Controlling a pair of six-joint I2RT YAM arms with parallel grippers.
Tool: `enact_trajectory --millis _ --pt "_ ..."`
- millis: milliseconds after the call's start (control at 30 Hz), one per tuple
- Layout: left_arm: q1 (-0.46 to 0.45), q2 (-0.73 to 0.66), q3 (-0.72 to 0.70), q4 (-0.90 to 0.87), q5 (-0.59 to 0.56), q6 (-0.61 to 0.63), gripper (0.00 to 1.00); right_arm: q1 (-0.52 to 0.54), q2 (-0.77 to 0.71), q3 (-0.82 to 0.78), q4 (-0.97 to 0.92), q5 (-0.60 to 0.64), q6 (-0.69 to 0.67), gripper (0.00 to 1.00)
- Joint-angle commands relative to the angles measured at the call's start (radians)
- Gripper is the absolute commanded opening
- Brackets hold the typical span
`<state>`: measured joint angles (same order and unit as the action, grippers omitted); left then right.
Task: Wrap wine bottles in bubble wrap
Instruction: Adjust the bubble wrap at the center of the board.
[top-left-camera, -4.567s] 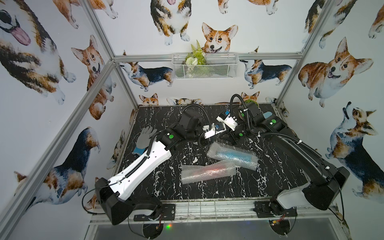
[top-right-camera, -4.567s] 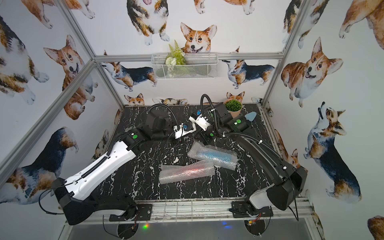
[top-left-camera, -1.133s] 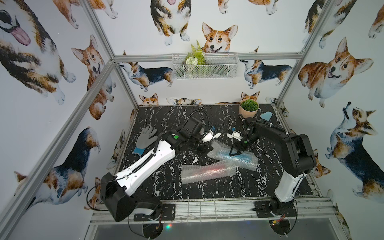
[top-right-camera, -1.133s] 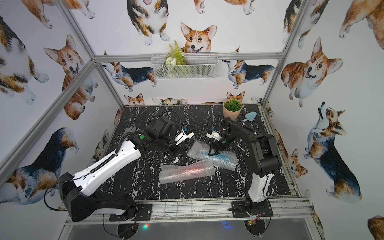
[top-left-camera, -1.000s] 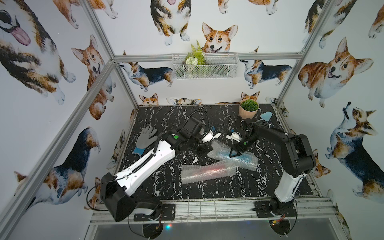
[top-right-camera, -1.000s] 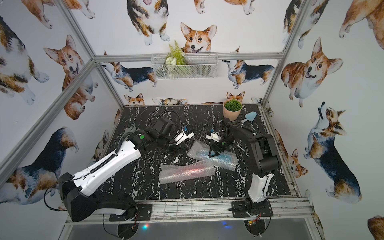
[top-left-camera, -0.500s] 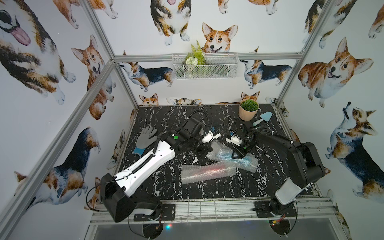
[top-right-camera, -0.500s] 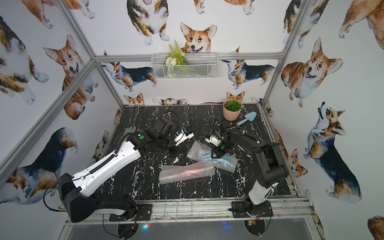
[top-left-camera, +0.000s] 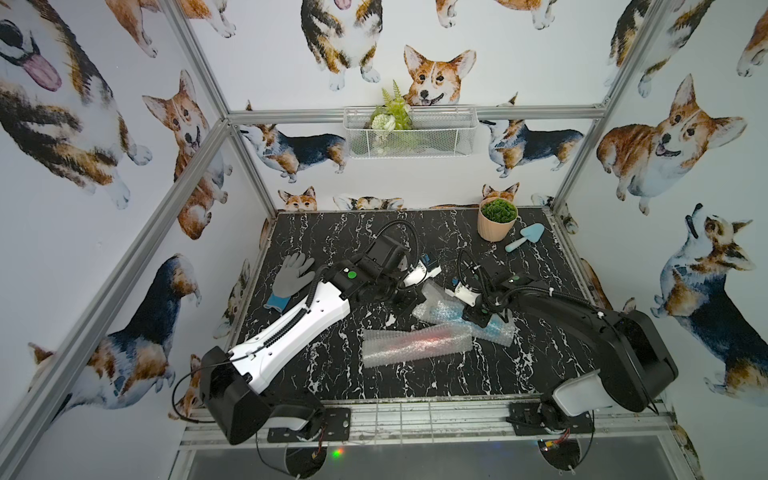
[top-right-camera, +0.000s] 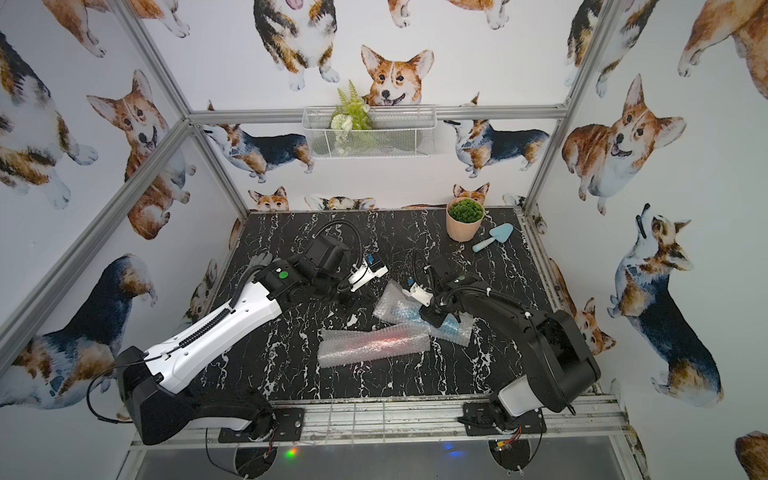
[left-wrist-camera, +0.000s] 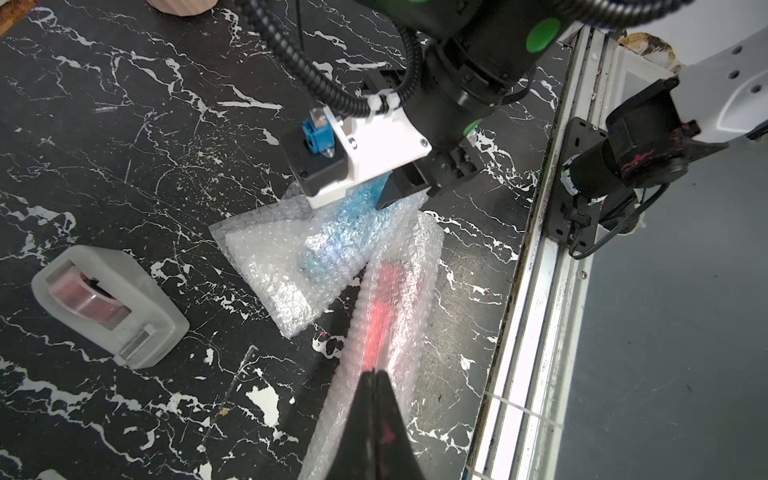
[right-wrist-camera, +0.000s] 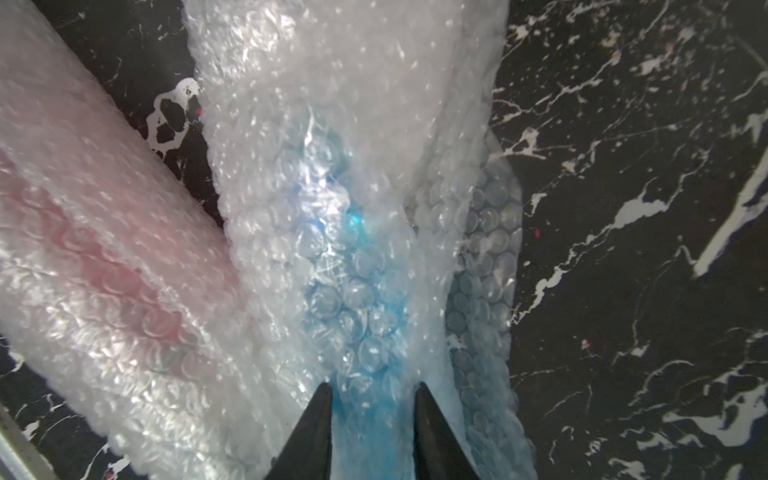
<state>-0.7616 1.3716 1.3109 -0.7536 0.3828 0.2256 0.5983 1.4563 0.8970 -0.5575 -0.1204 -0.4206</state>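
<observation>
Mid-frame, the red bottle looks fully rolled; the blue bottle sits in looser wrap, which my right gripper seems to pinch, left gripper closed and empty, securing still to do.

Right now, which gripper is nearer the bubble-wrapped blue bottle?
Right. The right gripper has its jaws on either side of the wrapped blue bottle. The left gripper, jaws shut, hangs off to the side, not touching it.
</observation>
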Motion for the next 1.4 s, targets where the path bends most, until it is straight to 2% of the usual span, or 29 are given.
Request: enact_trajectory --millis 0,100,333,433,767,967,1133,1267,1367 --pt "0.000 0.001 0.001 0.006 -0.001 0.017 0.00 0.039 -0.015 -0.052 -0.006 0.139 -0.003 0.29" --pt "0.001 0.004 0.000 0.008 0.002 0.018 0.00 0.085 -0.027 -0.069 0.019 0.195 0.003 0.25" --pt "0.000 -0.003 0.005 0.030 0.005 0.001 0.00 0.140 -0.025 -0.085 -0.041 0.219 0.039 0.23" --pt "0.009 -0.002 0.033 0.042 -0.063 -0.035 0.00 0.155 -0.054 -0.113 -0.029 0.230 0.044 0.22" --pt "0.141 -0.034 0.042 0.114 -0.111 -0.227 0.00 0.237 -0.066 -0.154 0.013 0.349 0.046 0.21" --pt "0.171 -0.043 0.018 0.134 -0.072 -0.239 0.00 0.288 0.018 -0.152 0.060 0.473 0.064 0.20" --pt "0.185 -0.045 -0.014 0.145 -0.049 -0.229 0.00 0.287 0.076 -0.115 0.104 0.463 0.089 0.20" --pt "0.198 -0.042 -0.019 0.136 -0.038 -0.216 0.00 0.247 0.086 -0.064 0.063 0.296 0.111 0.23" --pt "0.206 -0.042 -0.022 0.132 -0.030 -0.208 0.00 0.225 0.055 -0.055 0.015 0.223 0.125 0.24"
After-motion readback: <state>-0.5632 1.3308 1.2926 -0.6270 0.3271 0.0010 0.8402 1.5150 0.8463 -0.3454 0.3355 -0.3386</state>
